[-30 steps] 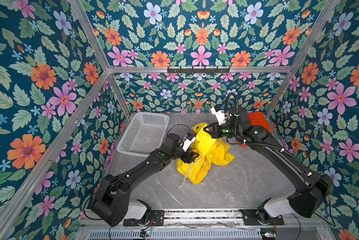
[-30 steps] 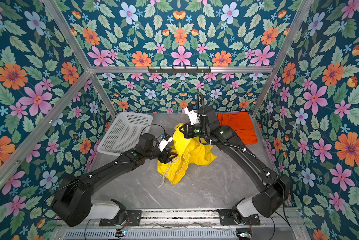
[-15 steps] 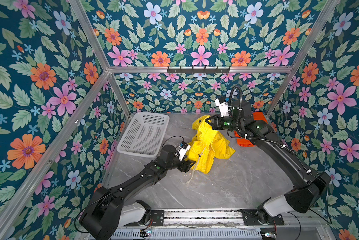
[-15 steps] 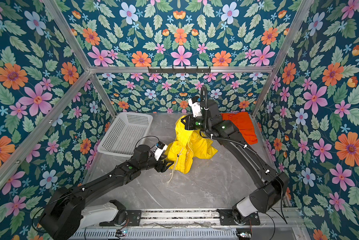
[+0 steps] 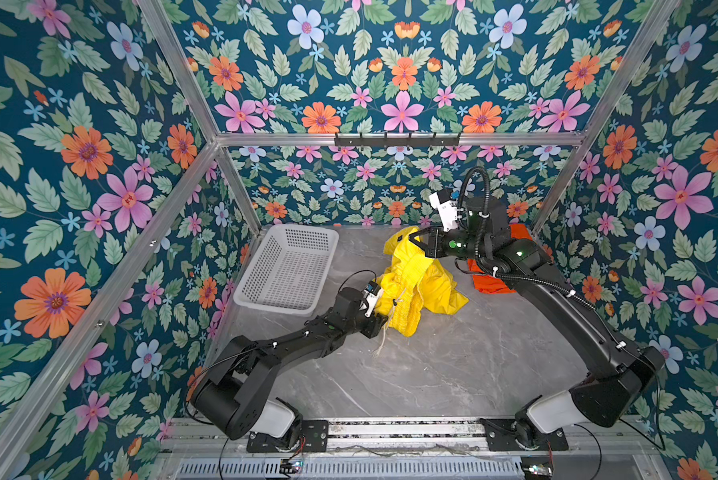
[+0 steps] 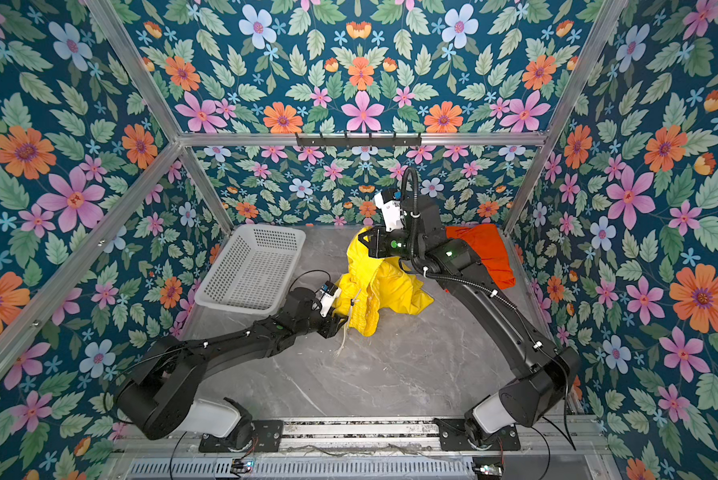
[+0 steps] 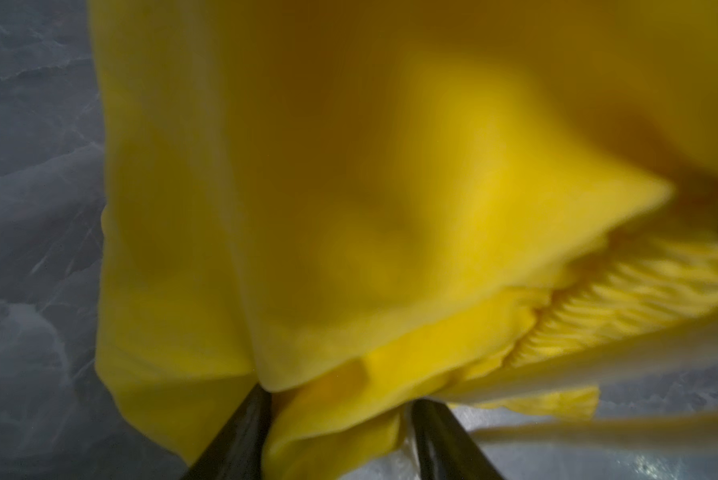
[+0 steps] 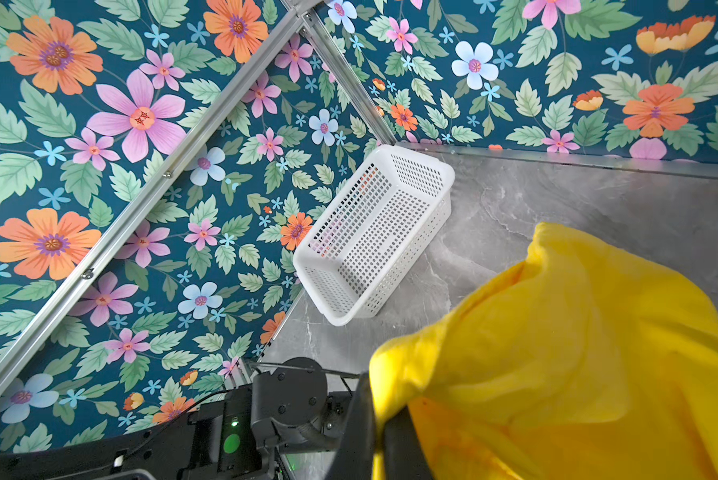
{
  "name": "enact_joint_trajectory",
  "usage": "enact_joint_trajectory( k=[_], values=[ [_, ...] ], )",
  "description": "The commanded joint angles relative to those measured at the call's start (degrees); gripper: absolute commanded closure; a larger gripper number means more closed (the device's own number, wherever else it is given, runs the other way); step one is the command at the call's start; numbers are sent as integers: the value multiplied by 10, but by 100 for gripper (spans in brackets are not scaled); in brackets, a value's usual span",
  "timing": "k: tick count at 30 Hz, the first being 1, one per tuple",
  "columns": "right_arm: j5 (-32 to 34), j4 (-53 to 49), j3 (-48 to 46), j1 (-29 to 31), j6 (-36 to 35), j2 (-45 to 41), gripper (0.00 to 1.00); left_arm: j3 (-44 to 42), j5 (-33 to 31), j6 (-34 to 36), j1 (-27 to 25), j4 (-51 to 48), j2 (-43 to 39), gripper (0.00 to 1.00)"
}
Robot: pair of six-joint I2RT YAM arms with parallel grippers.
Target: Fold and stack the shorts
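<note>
Tabletop [image 5: 432,374] grey marble; floral walls [image 5: 100,174]; white basket [image 5: 275,304]; yellow shorts [image 5: 417,282] centre.

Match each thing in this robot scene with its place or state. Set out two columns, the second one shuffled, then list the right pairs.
1. yellow shorts
2. orange shorts
3. basket
4. drawstring

A. white, at the table's far left
B. lying at the table's far right
C. lifted, pinched in the right gripper
D. pale, dangling loose

Pairs: 1-C, 2-B, 3-A, 4-D
</note>
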Motion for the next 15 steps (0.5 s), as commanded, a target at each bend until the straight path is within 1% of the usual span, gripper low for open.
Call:
enact_joint_trajectory(
  k=[1,2,3,4,6,7,11,15],
  values=[
    [-10,22,11,0,-9,-4,100,14,22,10,0,17,2,72],
    [-7,18,14,0,-11,-3,100,16,23,10,0,10,-5,81],
    [-6,14,17,1,-12,-2,100,18,23,9,0,2,-15,87],
    [-4,15,19,1,-13,-2,100,21,23,9,0,-13,-29,92],
    [-8,20,21,0,-12,-3,100,33,19,7,0,-60,-60,98],
    [-12,26,20,2,-8,-5,100,42,9,8,0,-89,-82,100],
    [-26,46,31,10,-2,-4,100,79,-37,9,0,-209,-168,100],
    [-63,66,64,19,12,11,100,145,-93,18,1,-334,-250,100]
  ],
)
